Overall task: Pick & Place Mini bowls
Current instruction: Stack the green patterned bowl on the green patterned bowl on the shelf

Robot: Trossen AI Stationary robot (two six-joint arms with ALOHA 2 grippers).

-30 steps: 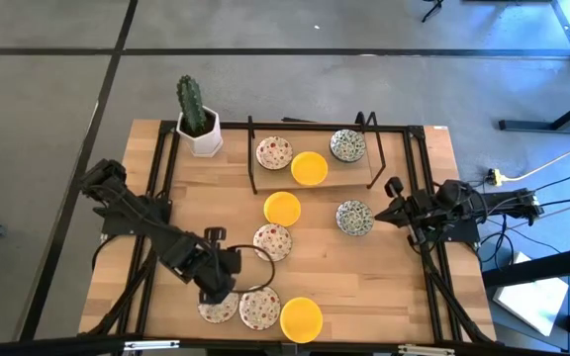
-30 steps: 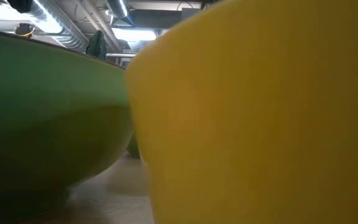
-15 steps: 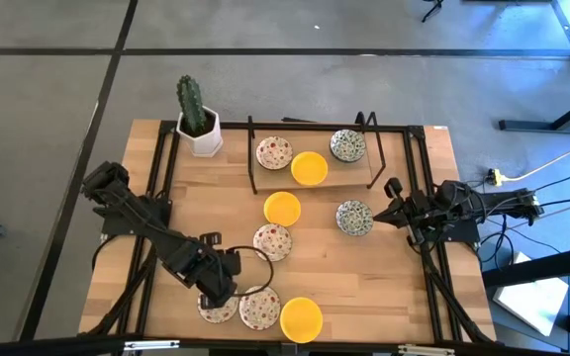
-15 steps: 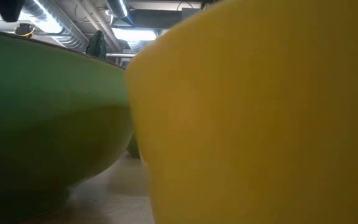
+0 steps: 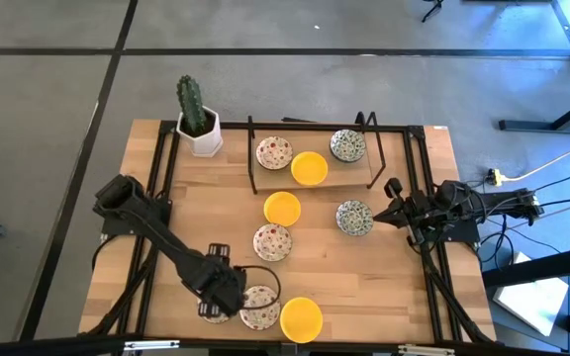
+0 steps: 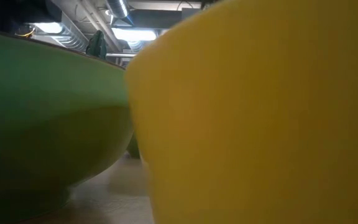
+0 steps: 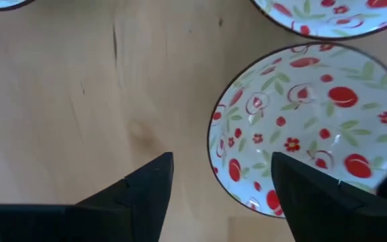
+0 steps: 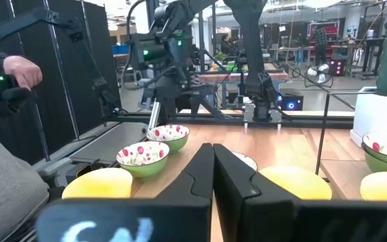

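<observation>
Nine mini bowls stand upright on the wooden table. At the far side three are in a row: a red-flowered bowl (image 5: 274,152), a plain yellow bowl (image 5: 310,168) and a green-grey patterned bowl (image 5: 348,145). In the middle are a second yellow bowl (image 5: 282,209), a red-speckled bowl (image 5: 272,241) and another green-grey bowl (image 5: 354,218) to the right. At the near edge a partly hidden floral bowl (image 5: 209,311), a red floral bowl (image 5: 261,309) and a third yellow bowl (image 5: 301,319) stand close together.
</observation>
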